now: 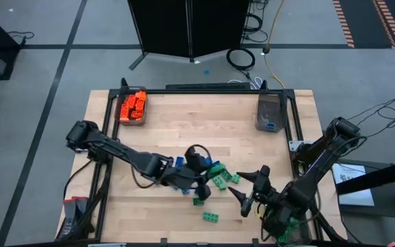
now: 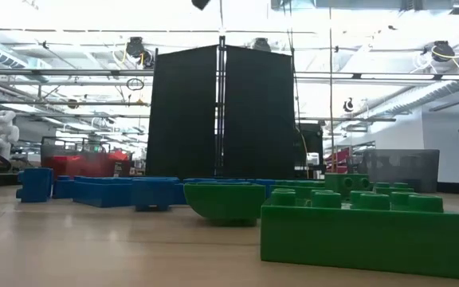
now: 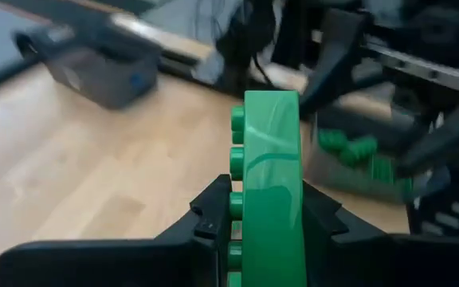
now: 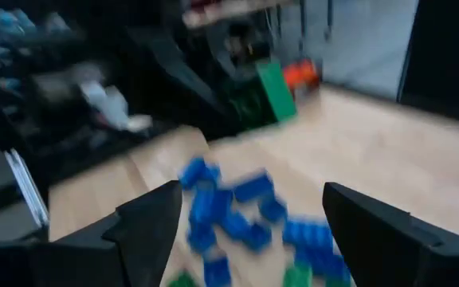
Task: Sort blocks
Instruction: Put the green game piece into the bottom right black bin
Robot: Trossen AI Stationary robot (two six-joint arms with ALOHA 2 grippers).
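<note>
With your left gripper (image 3: 265, 219) pinching a green block (image 3: 271, 175) edge-on, you're mid-pick. Your right gripper (image 4: 245, 219) hangs spread, facing the blue blocks (image 4: 245, 211); next, I'd say, carry green binward.

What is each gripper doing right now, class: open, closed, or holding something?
Left gripper: closed on a green block, gripped on edge between its fingers.
Right gripper: open, holding nothing, facing the blue blocks.

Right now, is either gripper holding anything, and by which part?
Left gripper clamps a green brick across its two broad faces, studs facing sideways. Right gripper is open, holding nothing.
</note>
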